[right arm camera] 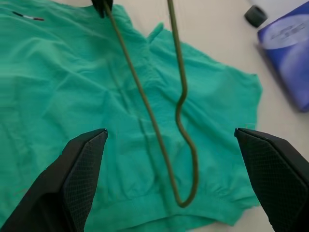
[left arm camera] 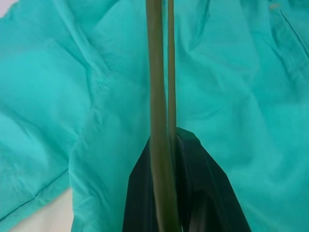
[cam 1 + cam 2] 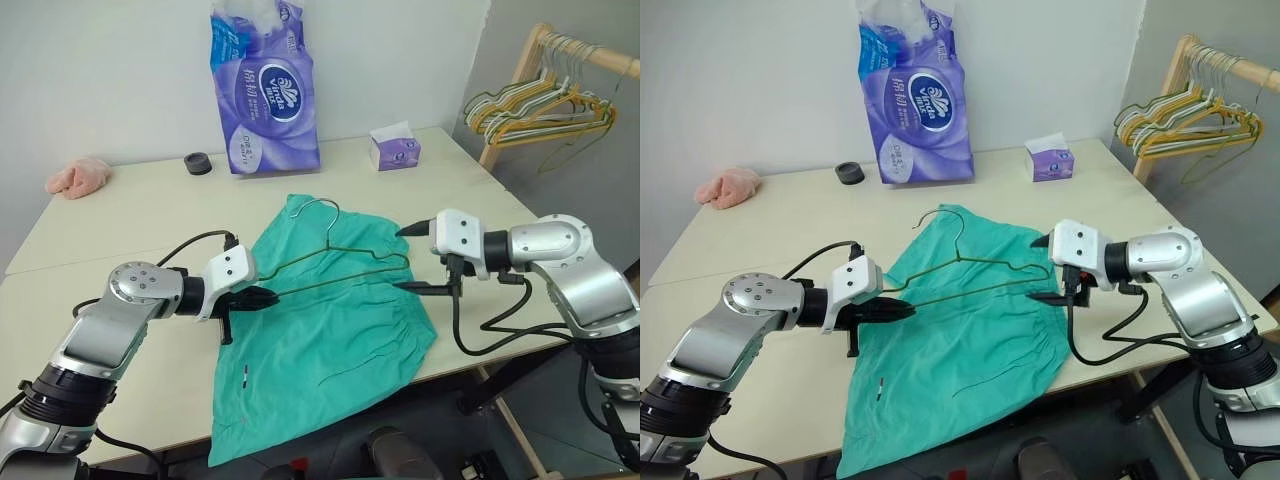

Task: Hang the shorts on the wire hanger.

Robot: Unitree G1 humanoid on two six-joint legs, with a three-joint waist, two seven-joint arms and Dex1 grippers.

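Pinching one end of the hanger [image 3: 340, 262], the left pincer [image 3: 262, 297] has its fingers pressed tight on the thin olive wire, and the left wrist view shows the two wires of that corner running straight out from between the black fingers [image 2: 193, 193] over teal cloth. The right pincer [image 3: 1048, 268] is spread wide at the hanger's other end, one finger above the wire's bend and one below, gripping nothing; in the right wrist view the rounded bend of the wire sits in the open gap, clear of both fingers [image 1: 82, 169]. The hanger stretches between the two pincers, lifted above the shorts [image 3: 330, 350], with its hook pointing toward the table's far edge. The shorts lie spread on the table [image 3: 150, 210] at its near edge, around the middle, with part of the cloth drooping over that edge. Along the far edge stand a purple tissue pack [image 3: 265, 90], a small black ring [image 3: 199, 163] and a little purple box [image 3: 394, 149]. A pink cloth lump [image 3: 78, 176] sits at the far left corner. Beyond the far right corner, a wooden rack [image 3: 560, 55] carries bunched hangers [image 3: 540, 110].
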